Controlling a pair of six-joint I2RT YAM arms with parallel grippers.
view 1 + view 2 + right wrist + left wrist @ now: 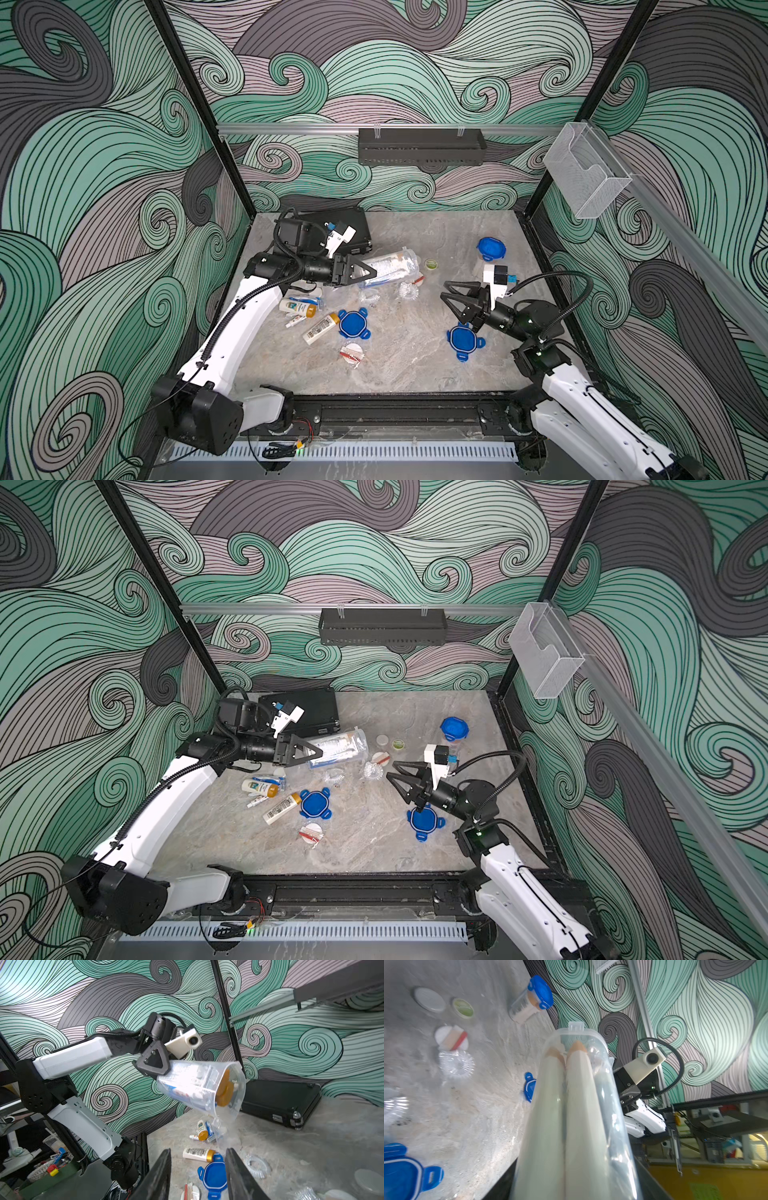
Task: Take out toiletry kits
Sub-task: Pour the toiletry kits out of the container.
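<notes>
Left hand (371,274) pinches the closed end of a clear container (390,266). We see the container held off the table (415,365), lying about on its side, with its open mouth toward the table's middle.

Inside it is a toiletry kit: two white bottles (581,1105) side by side, their orange-gold caps (225,1088) at the mouth end. A clear film (220,1128) hangs out of the mouth toward the table.

Loose kit items lie on the table beside the left arm:
- a capped white bottle (297,307), with a mini toothpaste tube (295,321) just beside it
- a second loose bottle (320,328), its cap end just beside a blue lid (353,324)
- a round white packet (352,353), near that lid on the robot's side
- a second round packet (417,280), near the container's mouth and touching a piece of crinkled clear plastic (407,291)

Right hand (445,291) is spread and we see nothing between its fingers (162,1176). It hangs above the table, apart from the container. Another blue lid (463,340) lies flat under its wrist.

Farther back on the right stands a closed tub with a blue top (490,248). A small green-topped pot (431,264) sits between that tub and the container. A black case (349,226) lies at the rear, behind the left arm.
</notes>
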